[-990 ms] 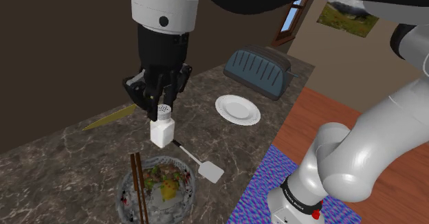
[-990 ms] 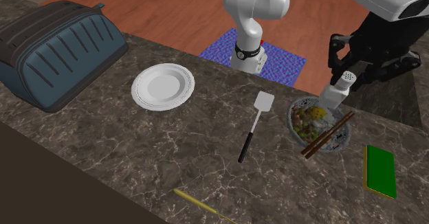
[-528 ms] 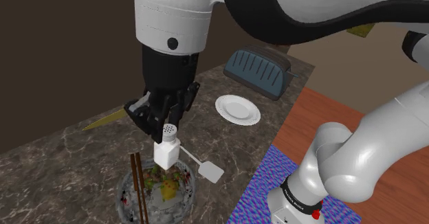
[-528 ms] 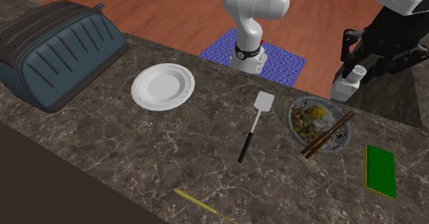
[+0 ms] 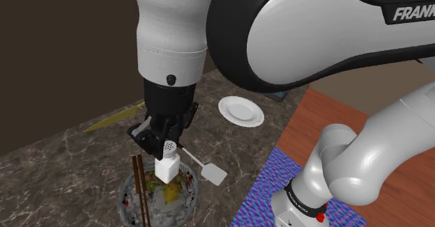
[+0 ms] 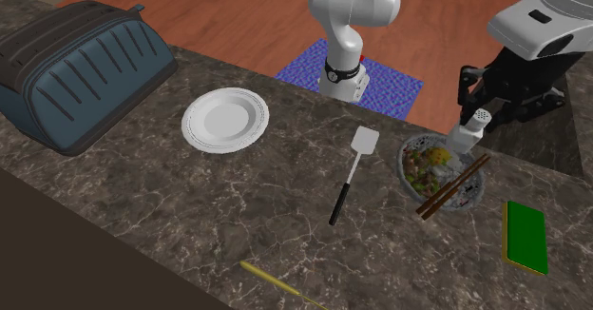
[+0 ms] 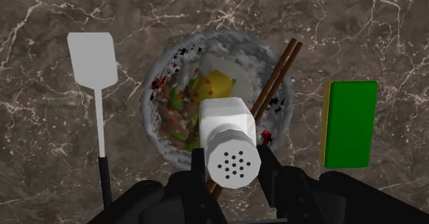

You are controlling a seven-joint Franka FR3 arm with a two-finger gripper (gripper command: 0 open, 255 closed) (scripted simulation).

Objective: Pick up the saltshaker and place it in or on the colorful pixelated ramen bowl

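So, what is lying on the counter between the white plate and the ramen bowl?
A spatula, white blade and dark handle, lies between plate and bowl, seen in the second exterior view.

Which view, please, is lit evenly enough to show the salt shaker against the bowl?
Wrist view: even light, no glare, white salt shaker stands out against the bowl; shoulder view: dimmer, arm crowds the top; second exterior view: flat light.
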